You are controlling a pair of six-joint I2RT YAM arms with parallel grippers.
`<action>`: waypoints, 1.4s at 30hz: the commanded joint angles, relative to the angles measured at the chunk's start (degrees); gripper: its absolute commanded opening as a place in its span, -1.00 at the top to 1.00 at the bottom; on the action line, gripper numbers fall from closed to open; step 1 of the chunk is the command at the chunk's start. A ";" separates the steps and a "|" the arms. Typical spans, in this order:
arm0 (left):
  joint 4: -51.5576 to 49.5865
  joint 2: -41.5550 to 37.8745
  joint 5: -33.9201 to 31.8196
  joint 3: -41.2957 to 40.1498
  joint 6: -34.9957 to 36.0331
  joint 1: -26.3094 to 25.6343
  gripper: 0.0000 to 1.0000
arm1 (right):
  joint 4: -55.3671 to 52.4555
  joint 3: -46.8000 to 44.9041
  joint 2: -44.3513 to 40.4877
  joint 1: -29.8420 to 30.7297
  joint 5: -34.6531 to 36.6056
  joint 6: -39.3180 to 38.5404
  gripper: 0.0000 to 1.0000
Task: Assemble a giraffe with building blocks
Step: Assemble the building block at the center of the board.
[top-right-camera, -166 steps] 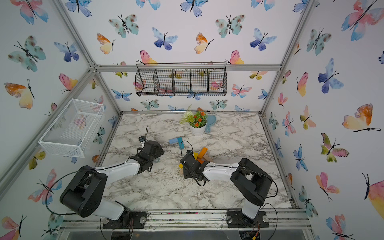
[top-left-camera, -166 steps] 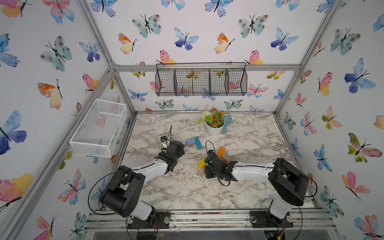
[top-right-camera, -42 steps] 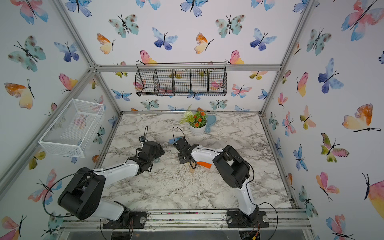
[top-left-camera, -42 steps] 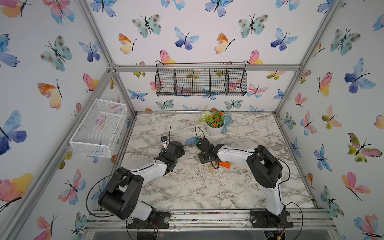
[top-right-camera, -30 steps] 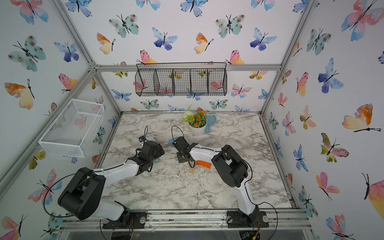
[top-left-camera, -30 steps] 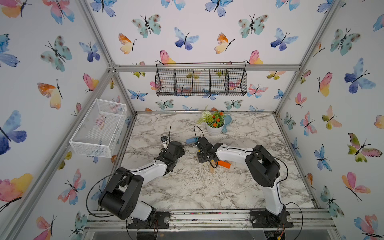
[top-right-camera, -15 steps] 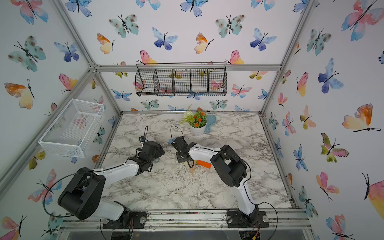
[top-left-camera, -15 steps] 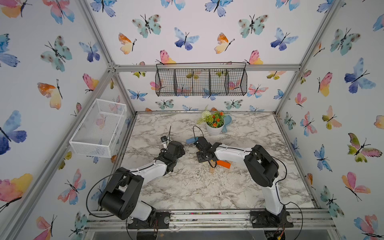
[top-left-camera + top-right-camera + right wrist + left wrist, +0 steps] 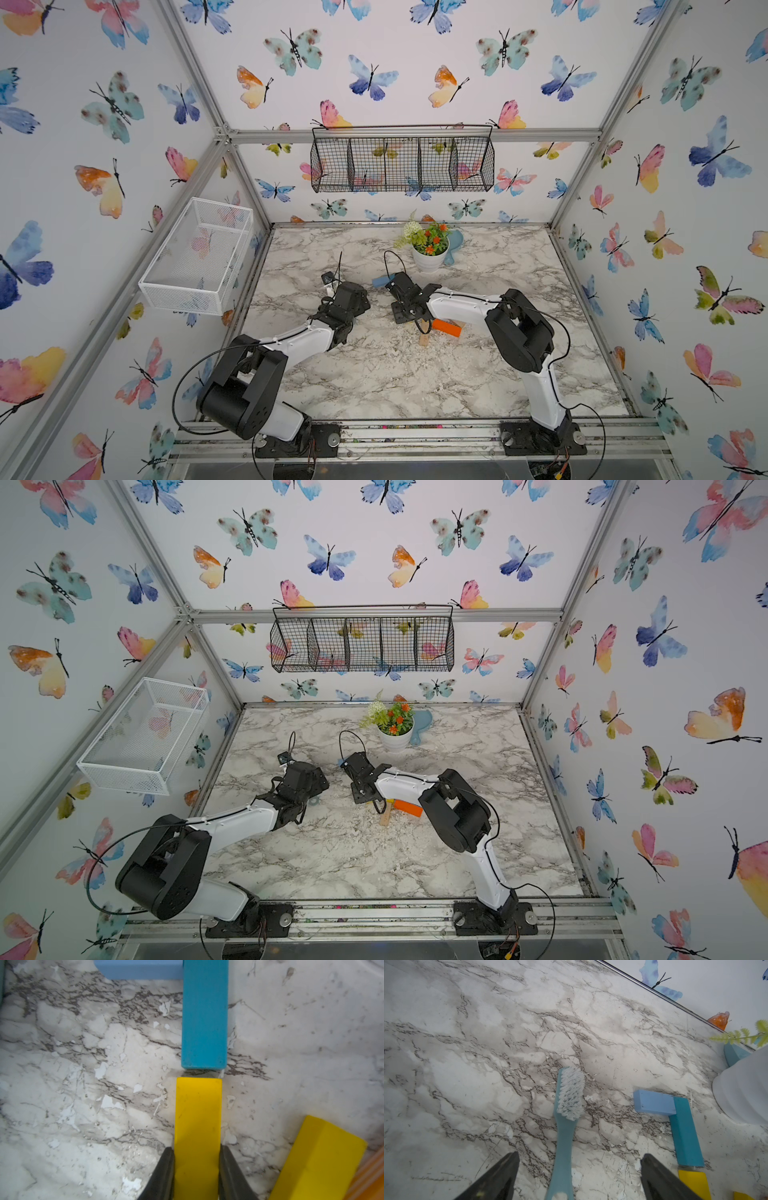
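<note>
So far, only the light-blue bar [image 9: 139, 969] and teal bar [image 9: 204, 1014] are placed. A yellow bar [image 9: 197, 1126], clamped by the right gripper [image 9: 196, 1167], is nearly butted against the teal bar. The left gripper [image 9: 579, 1156] is spread wide, gripping nothing. Body and legs are judged undone.

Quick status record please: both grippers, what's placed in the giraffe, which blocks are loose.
left gripper: open, brush handle between its fingers, ungripped
right gripper: shut on yellow block
placed: light-blue block and teal block, forming an L
held block: end-on to teal block, thin gap
loose: second yellow block, orange block, plain-wood block
</note>
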 commanded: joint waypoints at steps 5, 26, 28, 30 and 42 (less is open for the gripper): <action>0.51 -1.03 0.29 -0.21 0.41 0.13 -0.89 | -3.30 1.20 2.63 -0.20 1.83 0.78 0.77; 2.55 -2.87 1.96 -1.61 1.10 0.13 -0.91 | -3.18 0.69 -1.31 -0.38 2.48 0.61 0.01; 4.53 -4.04 4.16 -2.85 2.36 0.13 -1.00 | -3.06 0.03 -3.06 -0.37 2.89 0.61 -0.13; 8.92 -6.20 6.73 -5.98 3.27 0.13 -0.97 | -2.45 -1.53 -5.14 -0.36 2.52 0.66 -0.23; 17.64 -9.51 16.21 -9.26 7.43 -2.84 -0.97 | 14.58 -25.55 -22.35 -0.36 -15.64 3.15 -0.20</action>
